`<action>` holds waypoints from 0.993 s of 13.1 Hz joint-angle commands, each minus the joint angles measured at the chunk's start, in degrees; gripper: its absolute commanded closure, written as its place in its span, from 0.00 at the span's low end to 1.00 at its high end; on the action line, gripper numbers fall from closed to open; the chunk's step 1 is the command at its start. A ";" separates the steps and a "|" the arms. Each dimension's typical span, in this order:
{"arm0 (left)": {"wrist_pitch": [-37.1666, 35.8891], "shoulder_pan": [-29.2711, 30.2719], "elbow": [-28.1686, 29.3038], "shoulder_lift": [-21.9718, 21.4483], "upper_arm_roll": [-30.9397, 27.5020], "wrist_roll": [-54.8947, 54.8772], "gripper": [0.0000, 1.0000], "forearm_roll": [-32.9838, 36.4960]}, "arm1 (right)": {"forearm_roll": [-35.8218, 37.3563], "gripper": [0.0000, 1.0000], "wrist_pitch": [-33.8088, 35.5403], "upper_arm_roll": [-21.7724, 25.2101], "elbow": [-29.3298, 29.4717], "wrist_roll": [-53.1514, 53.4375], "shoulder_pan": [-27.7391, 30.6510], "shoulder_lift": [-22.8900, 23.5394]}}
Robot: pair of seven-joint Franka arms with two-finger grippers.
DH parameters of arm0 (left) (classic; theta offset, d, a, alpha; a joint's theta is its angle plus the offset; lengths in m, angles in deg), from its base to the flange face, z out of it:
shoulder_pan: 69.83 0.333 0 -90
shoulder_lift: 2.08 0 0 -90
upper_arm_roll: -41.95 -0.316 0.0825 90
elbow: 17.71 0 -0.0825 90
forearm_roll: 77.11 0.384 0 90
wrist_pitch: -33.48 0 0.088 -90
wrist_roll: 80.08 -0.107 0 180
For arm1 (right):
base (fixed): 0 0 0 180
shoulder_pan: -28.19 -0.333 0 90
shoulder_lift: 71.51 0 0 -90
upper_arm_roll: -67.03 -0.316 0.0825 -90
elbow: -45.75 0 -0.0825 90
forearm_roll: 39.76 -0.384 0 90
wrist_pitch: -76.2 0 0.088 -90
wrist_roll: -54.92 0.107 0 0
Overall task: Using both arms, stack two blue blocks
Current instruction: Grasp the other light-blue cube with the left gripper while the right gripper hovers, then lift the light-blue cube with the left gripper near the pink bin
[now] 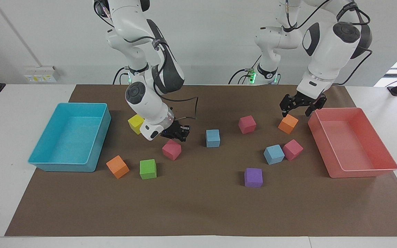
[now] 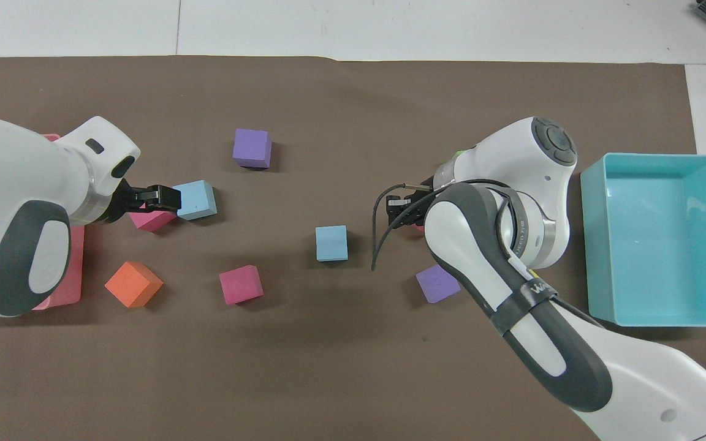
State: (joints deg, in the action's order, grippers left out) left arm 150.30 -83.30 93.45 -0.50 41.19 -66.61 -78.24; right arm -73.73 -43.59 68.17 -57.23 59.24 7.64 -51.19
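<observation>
One blue block (image 1: 212, 138) lies mid-mat, also in the overhead view (image 2: 331, 242). The other blue block (image 1: 273, 154) lies toward the left arm's end, touching a pink cube (image 1: 292, 149); it also shows from above (image 2: 196, 199). My right gripper (image 1: 176, 132) hangs shut and empty low over another pink cube (image 1: 171, 149), beside the first blue block and apart from it. My left gripper (image 1: 296, 109) hangs open and empty in the air over the cubes near the pink tray; from above it (image 2: 158, 196) sits just beside the second blue block.
A turquoise tray (image 1: 81, 105) stands at the right arm's end, a pink tray (image 1: 357, 110) at the left arm's end. Loose cubes: yellow (image 1: 136, 123), green (image 1: 148, 168), two orange (image 1: 117, 166) (image 1: 288, 123), pink (image 1: 247, 124), two purple (image 1: 253, 177) (image 2: 437, 283).
</observation>
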 commanded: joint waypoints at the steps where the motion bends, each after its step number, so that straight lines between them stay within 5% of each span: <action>1: 6.99 -3.30 -0.15 5.43 -0.91 6.45 0.00 3.39 | -6.61 1.00 -1.41 -0.09 -2.13 -8.60 0.43 0.51; 13: 16.51 -2.26 -1.20 13.54 -1.17 9.91 0.00 4.64 | -25.35 1.00 -5.27 -0.09 -5.04 -20.76 1.40 3.76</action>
State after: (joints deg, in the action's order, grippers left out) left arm 165.88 -85.82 93.18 12.01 40.20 -57.85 -74.82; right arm -96.63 -46.66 68.59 -61.64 40.78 8.99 -47.52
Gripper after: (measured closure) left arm 0.000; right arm 0.991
